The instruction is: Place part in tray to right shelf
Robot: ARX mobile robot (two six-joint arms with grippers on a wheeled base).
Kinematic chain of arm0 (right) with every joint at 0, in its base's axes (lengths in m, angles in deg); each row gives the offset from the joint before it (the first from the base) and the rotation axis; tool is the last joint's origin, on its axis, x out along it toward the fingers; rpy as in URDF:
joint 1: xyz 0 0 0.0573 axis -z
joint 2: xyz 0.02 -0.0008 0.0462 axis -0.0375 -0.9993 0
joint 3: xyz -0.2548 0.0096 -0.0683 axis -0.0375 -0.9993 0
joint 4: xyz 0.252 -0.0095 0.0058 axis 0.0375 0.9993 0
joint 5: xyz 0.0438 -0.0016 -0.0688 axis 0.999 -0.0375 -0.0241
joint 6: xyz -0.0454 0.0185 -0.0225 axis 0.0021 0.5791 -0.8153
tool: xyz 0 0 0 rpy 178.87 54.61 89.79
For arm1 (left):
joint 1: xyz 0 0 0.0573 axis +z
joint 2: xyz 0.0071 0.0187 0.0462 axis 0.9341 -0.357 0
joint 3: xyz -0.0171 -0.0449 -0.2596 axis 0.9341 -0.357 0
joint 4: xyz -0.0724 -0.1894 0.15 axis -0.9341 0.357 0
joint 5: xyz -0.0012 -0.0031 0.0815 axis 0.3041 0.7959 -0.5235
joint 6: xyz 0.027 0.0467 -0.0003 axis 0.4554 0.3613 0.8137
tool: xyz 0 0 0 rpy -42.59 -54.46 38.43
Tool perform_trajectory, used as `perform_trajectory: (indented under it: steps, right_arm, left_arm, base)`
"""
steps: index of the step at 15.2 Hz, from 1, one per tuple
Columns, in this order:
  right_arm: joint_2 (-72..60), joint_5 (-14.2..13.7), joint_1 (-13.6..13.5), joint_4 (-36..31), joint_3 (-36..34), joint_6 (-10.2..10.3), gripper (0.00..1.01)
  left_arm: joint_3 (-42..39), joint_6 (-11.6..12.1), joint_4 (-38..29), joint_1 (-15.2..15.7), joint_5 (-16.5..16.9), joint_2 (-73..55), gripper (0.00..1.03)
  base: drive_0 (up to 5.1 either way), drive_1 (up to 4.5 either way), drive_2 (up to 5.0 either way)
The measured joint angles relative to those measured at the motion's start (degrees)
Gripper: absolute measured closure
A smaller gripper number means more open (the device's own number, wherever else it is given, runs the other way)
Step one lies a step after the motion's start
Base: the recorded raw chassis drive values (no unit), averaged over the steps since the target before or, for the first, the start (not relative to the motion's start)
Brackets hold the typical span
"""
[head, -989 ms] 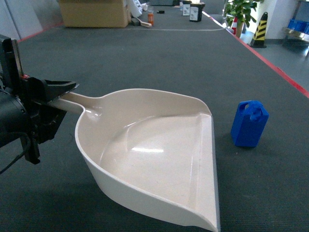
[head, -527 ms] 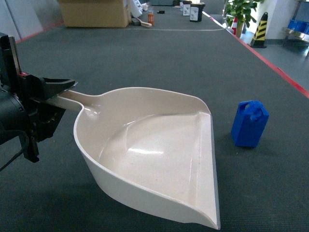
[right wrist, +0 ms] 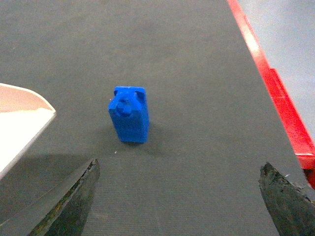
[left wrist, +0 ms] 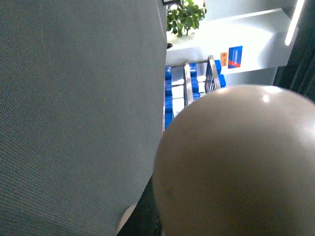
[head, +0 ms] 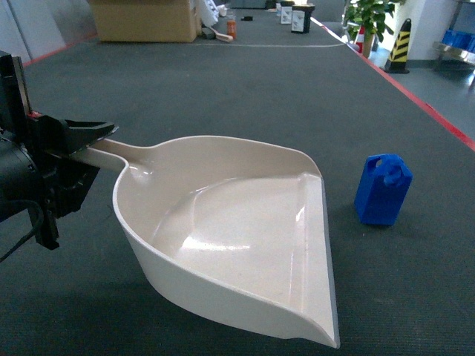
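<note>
Upright on the dark tabletop (head: 245, 81), the part (head: 382, 190) stands just off the flat front lip of the tray (head: 237, 230), close beside it but not touching. Its handle loop is on top, and in the right wrist view the part (right wrist: 130, 114) sits ahead of the camera, left of the middle between the two spread fingers of the right tool (right wrist: 179, 196), whose dark tips show at the lower corners of that view with nothing between them. A corner of the tray's lip (right wrist: 24, 128) shows at the left edge there.

The tray lies with its scoop tilted, the lip side facing right toward the part and its long handle running left and back. The left tool (head: 87, 138) is closed around that handle near its end, the black fingers pinching it from above and below.

From the left wrist camera the tray's rounded cream wall (left wrist: 236, 167) fills most of the lower right, and beyond it the right shelf (left wrist: 194, 86) appears with metal rails and blue crates (left wrist: 169, 96).

A red border strip (head: 415, 93) edges the tabletop on the right. Farther back stand a cardboard box (head: 145, 20), a potted plant (head: 369, 18) and a yellow-and-black striped cone (head: 401, 46).
</note>
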Motion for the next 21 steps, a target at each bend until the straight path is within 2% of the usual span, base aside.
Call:
perform_trajectory:
  steps: [2,5,8,11,14,17,21]
  right_arm:
    - [-13.09,0.61,-2.12,-0.02,8.63,0.85,0.03]
    - [-18.51,1.09,-2.38,0.48,13.09,1.25,0.03]
    - [-32.76,2.99,-2.43,5.62,26.69,4.55,0.03]
    - [-42.45,5.18,-3.45,7.72,35.17,6.16,0.03]
    - [-48.24,5.84,-3.93,10.78,40.54,7.67,0.03]
    - [-52.59,4.72,-4.42,10.91,43.34,8.59,0.05]
    - [-56.61,4.76,-5.31,10.1,45.22,8.48,0.46]
  left_arm:
    - [0.0,0.0,-0.02,0.02,0.0,0.0,0.88]
    - [0.0,0.0,-0.02,0.02,0.02,0.0,0.88]
    - [0.0,0.0,-0.02,0.02,0.02,0.0,0.88]
    - [0.0,0.0,-0.02,0.0,0.02,0.0,0.88]
    - [0.0,-0.02,-0.04,0.02,0.02,0.0,0.88]
    - [0.0,0.0,-0.02,0.02,0.02,0.0,0.88]
    - [0.0,0.0,-0.02,0.02,0.02,0.0,0.88]
  base:
    - [0.0,0.0,0.0]
    - [0.0,0.0,0.0]
    - [0.0,0.0,0.0]
    - [0.0,0.0,0.0]
    - [0.0,0.0,0.0]
    - [0.0,0.0,0.0]
    - [0.0,0.0,0.0]
